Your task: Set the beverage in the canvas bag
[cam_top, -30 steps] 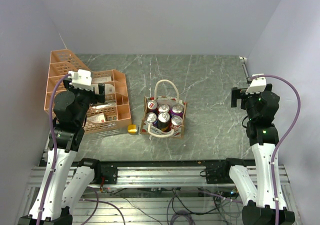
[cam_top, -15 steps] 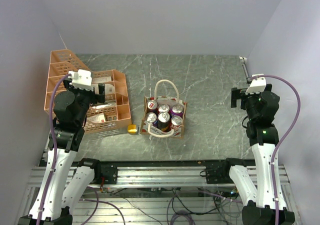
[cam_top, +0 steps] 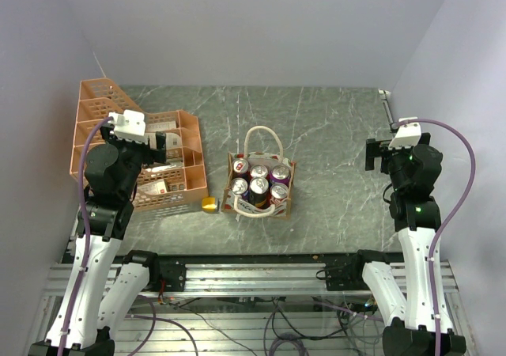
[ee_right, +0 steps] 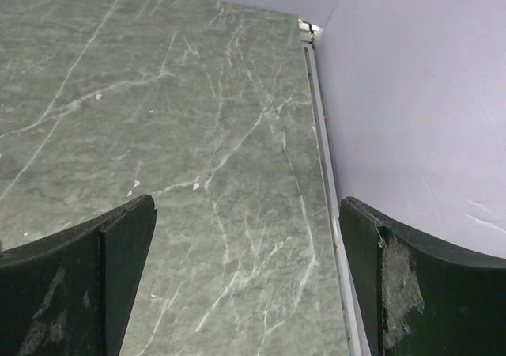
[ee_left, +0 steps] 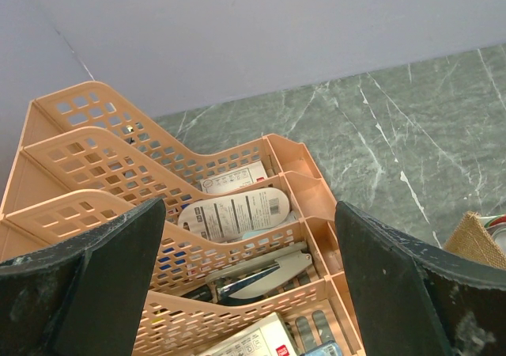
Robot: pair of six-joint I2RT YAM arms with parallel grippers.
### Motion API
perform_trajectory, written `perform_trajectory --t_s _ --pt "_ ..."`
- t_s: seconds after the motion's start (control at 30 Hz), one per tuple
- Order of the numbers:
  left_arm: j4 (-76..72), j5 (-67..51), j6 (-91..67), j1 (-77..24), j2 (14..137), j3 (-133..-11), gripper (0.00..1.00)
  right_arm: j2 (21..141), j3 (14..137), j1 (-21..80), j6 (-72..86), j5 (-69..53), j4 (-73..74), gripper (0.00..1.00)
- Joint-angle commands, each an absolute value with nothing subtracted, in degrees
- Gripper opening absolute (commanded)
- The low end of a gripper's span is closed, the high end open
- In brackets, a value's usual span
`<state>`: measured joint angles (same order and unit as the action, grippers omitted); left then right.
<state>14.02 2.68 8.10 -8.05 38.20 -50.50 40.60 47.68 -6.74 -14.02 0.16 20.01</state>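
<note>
- The left claw (cam_top: 160, 147) is spread wide with nothing between its dark fingers (ee_left: 118, 261). It hangs above the orange mesh rack (cam_top: 99, 111) at the left of the overhead frame.
- Seen from the left wrist, the rack's (ee_left: 95, 158) stepped compartments fill the lower left of the frame. One holds a flat white pack with a barcode (ee_left: 237, 213). The compartment below it in the frame holds a grey and blue tool (ee_left: 261, 273) whose kind cannot be made out.
- The right claw (cam_top: 378, 152) is likewise spread and holds nothing. It sits at the right of the overhead frame, well apart from the bag.
- Under the right claw (ee_right: 247, 213) lies only the grey-green veined tabletop (ee_right: 158, 134), with a pale strip (ee_right: 320, 134) where it meets the lilac wall (ee_right: 411, 95).
- The canvas bag (cam_top: 285, 207) stands upright at the centre of the overhead frame, between the two arms and touched by neither. One white loop handle (cam_top: 261, 130) lies toward the top of the frame.
- Beverage cans (cam_top: 259, 172) stand upright inside the bag in two rows, their round tops showing.
- A tan corner of the bag (ee_left: 478, 241) shows at the lower right edge of the left wrist view.
- A small yellow object (cam_top: 209, 204) lies on the tabletop (cam_top: 332, 134) between the rack's lower corner and the bag, just beside both.
</note>
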Motion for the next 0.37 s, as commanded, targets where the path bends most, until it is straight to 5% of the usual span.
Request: perform_trajectory --t_s 0.0,0.33 --pt "13.4 2.5 8.0 -7.4 37.8 -50.2 0.98 39.8 48.7 -7.2 -14.1 0.1 19.7 1.0" --pt "13.4 2.6 8.1 -7.4 37.7 -50.2 0.97 39.8 48.8 -7.2 -14.2 -0.1 19.7 1.0"
